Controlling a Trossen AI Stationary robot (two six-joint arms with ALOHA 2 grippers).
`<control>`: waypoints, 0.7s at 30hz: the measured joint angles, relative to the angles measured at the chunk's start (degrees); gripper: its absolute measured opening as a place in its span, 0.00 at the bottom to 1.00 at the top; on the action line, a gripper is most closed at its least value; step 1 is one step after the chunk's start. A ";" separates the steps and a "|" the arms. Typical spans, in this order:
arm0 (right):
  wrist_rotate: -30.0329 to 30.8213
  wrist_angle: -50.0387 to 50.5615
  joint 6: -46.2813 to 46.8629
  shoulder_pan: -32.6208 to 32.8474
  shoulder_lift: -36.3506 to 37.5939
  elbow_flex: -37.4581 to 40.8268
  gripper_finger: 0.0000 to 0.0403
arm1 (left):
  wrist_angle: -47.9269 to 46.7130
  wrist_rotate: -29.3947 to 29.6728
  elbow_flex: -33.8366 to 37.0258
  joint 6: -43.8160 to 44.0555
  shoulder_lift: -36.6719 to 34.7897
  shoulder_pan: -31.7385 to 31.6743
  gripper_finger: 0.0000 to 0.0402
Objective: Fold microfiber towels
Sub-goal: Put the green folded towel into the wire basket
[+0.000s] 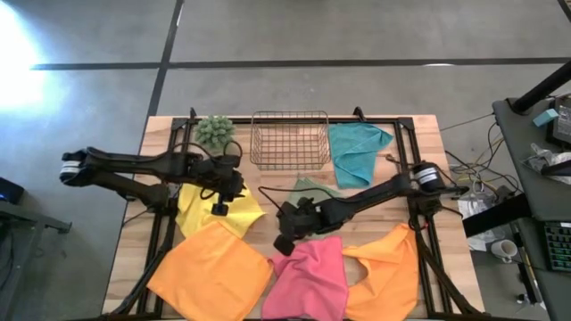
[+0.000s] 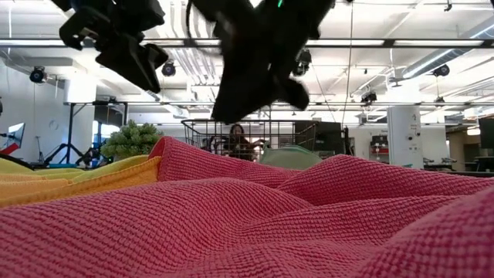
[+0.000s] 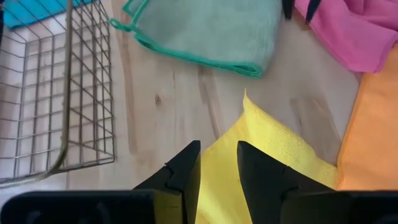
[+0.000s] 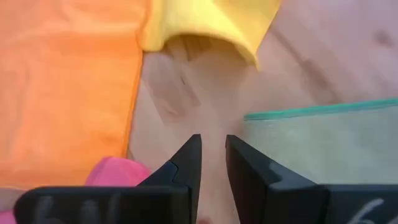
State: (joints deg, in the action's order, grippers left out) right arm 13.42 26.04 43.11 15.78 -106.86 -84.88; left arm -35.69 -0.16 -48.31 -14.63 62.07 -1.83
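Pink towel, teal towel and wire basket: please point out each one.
Pink towel (image 1: 308, 281): high view, its middle.
Teal towel (image 1: 355, 150): high view, its middle.
Wire basket (image 1: 289, 113): high view, its far rim.

Basket (image 1: 288, 140) at table's (image 1: 419, 183) far edge; plant ball (image 1: 215, 131) left of it, towel (image 1: 357, 152) right; three towels along near edge.

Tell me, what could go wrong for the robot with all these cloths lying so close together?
The pink towel overlaps the orange towel, so the right pincer, hovering just above it, might pinch both. The left pincer hangs over the yellow towel, whose edge lies under another orange towel; lifting one could drag the other.
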 joint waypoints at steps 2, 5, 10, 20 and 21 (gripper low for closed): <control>1.53 3.69 0.75 1.47 1.91 0.02 0.16 | 1.14 -0.24 0.00 -1.94 1.07 0.52 0.22; 1.61 9.42 3.53 3.32 3.73 0.08 0.18 | 3.47 -0.34 -0.31 -3.79 3.23 1.68 0.22; 1.83 15.75 5.58 5.68 4.45 0.17 0.26 | 5.45 -0.34 -1.98 -3.79 7.50 3.63 0.23; 6.72 19.14 -0.28 9.62 4.54 3.41 0.40 | 5.53 -0.16 -7.37 -4.29 18.74 9.29 0.33; 7.50 19.32 -0.28 9.92 4.54 4.06 0.40 | 6.53 0.10 -7.70 -4.36 19.77 9.79 0.35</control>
State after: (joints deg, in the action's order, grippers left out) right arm 20.92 45.36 42.83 25.71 -102.32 -80.82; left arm -29.16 -0.05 -56.01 -18.98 81.84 7.95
